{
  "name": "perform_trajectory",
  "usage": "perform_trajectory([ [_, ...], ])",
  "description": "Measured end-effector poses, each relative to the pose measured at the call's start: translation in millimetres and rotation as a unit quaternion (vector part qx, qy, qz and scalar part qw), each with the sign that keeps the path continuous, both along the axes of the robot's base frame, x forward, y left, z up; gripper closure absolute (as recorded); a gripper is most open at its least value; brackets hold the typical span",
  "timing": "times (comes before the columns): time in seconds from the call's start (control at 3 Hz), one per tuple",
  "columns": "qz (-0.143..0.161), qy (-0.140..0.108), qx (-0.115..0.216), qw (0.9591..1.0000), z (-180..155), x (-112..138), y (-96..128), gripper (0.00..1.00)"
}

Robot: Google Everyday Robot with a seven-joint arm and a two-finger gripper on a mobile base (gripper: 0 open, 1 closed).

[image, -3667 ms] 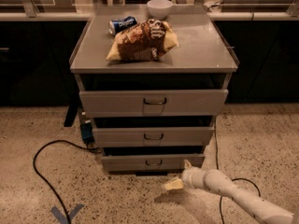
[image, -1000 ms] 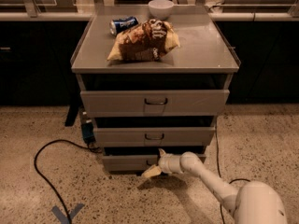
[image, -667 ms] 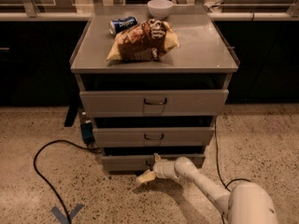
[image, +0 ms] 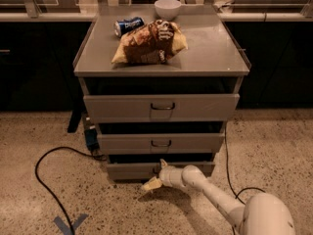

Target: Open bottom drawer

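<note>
The bottom drawer is the lowest and narrowest grey front of the cabinet, just above the floor, and looks only slightly pulled out. My gripper is at the centre of its front, where the handle would be; the handle itself is hidden behind it. The fingers are spread: one cream fingertip points up against the drawer front and the other points down-left to the floor. My white arm reaches in from the lower right.
The middle drawer and the top drawer are above, each with a dark loop handle. On the cabinet top lie a chip bag, a soda can and a white bowl. A black cable loops over the floor at left.
My gripper has moved left along the floor, from the right end of the bottom drawer to the centre of its front. The drawers have not visibly moved.
</note>
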State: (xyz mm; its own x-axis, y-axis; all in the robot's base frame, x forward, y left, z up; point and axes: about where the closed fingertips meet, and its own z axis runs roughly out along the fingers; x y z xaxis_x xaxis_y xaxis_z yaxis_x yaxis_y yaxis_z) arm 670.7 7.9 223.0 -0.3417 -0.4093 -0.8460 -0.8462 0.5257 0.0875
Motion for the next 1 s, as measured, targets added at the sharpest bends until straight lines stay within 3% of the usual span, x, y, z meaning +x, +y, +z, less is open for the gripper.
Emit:
perform_trajectory([
  [0.67, -0.047, 0.001, 0.004, 0.9989, -15.4, 9.2, -23.1, 0.0],
  [1.0, -0.057, 0.001, -0.004, 0.9984, -25.9, 20.4, -31.9, 0.0],
])
